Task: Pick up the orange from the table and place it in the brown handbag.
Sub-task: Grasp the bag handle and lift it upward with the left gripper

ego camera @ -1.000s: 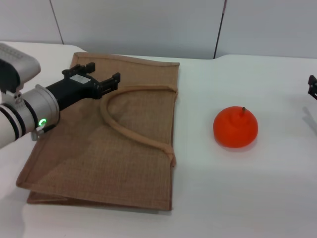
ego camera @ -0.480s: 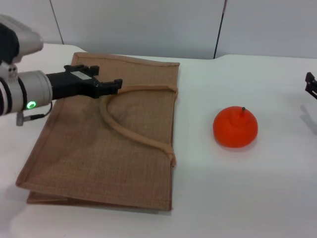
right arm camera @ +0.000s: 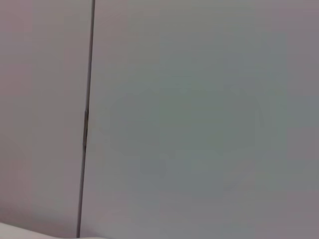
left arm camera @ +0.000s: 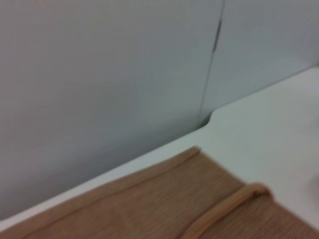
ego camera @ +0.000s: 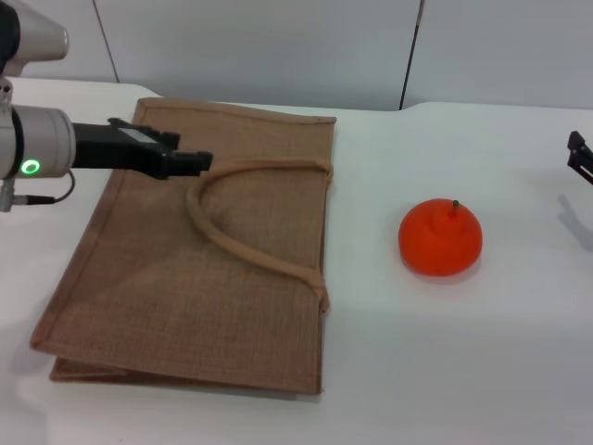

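red-orange orange [ego camera: 440, 238], tan-brown handbag [ego camera: 185, 278], white table [ego camera: 463, 352]

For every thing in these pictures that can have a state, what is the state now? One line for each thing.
orange: resting on the table, stem up, not held.
brown handbag: lying flat on the table, not opened.
handle: lying loose on top of the bag.
left gripper: above the bag, near the handle's bend, holding nothing.
right gripper: at the table's right edge, away from the orange.

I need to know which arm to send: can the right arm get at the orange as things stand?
Probably yes. The orange sits alone on bare white table, well clear of the brown handbag. The right gripper is at the table's right edge, with nothing between it and the fruit.
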Robot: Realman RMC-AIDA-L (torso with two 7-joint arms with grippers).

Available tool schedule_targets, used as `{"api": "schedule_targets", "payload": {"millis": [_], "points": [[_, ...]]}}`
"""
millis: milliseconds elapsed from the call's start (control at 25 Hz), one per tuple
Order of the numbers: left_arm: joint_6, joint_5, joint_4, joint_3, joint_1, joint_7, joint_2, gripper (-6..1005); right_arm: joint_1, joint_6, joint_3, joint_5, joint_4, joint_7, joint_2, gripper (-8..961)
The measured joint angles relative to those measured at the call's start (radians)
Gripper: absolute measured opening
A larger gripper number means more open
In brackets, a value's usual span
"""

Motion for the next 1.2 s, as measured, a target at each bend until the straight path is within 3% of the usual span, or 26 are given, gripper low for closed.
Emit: {"api": "schedule_targets", "payload": {"millis": [80, 320, 480, 1200], "points": [[-0.007, 0.079, 0.025, -0.005, -0.011, -0.059, 0.002, 662, 0.000, 0.000, -0.001, 0.000, 0.000, 0.000, 0.000, 881], [-0.028, 0.190, 0.033, -0.005, -0.046, -0.128, 0.006, 662, 0.002, 0.000, -0.002, -0.002, 0.001, 0.000, 0.000, 881], [-0.029, 0.251, 0.024, -0.006, -0.078, -0.145, -0.002, 661, 0.007, 0.000, -0.002, -0.010, 0.002, 0.000, 0.000, 882], [0.052, 0.335, -0.108, -0.008, -0.134, -0.163, -0.002, 662, 0.009, 0.001, -0.002, -0.012, 0.003, 0.000, 0.002, 882]]}}
